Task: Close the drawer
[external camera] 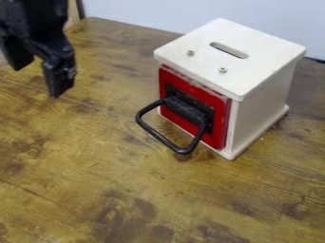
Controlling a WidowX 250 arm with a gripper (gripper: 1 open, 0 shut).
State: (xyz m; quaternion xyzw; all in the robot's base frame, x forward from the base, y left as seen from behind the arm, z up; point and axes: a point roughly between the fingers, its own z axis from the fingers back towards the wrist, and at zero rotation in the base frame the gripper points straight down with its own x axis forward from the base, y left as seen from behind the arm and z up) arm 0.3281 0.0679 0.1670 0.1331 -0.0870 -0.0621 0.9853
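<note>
The drawer (214, 116) shows its red face with a black front plate in the white wooden cube housing (260, 85), right of centre. Its large black wire loop handle (165, 130) hangs forward and rests down toward the table. My black gripper (38, 76) is at the far left, well apart from the drawer and above the table. Its two fingers (60, 78) stand apart with nothing between them. The top of the gripper is cut off by the frame edge.
The worn wooden table (114, 190) stretches across the view. The housing has a slot (230, 48) and two screws on top. A pale wall runs along the back edge.
</note>
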